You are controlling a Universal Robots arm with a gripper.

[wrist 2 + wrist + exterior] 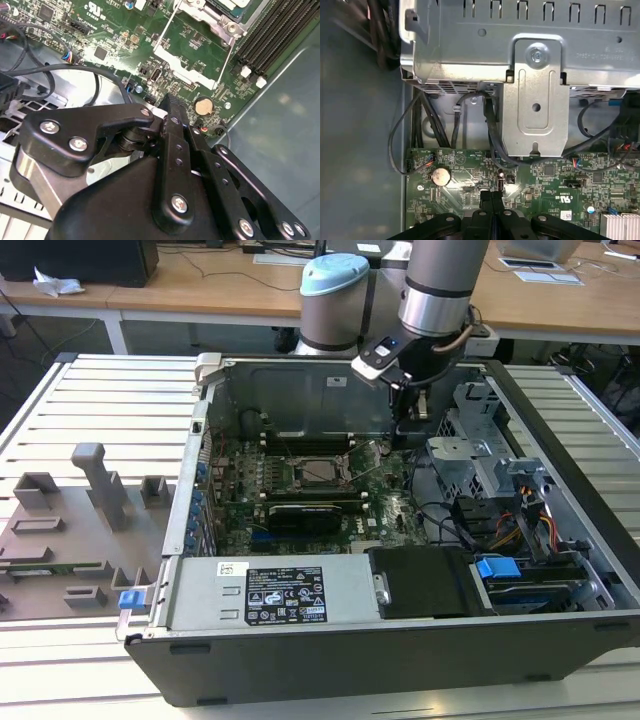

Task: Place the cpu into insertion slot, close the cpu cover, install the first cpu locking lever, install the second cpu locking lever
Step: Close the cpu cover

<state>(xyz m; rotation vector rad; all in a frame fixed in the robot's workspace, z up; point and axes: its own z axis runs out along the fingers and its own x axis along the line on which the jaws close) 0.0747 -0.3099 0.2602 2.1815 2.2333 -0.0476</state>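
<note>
The gripper is hanging empty with fingers pressed together, just to the exterior view's right of the insertion slot, probably for pushing a raised locking lever.

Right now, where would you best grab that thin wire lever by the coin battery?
Grip the wire lever near its free end, toward the coin battery, coming from above with the fingers across the wire. It is a thin rod anchored at the insertion slot, so that end looks clear and gives most leverage.
</note>
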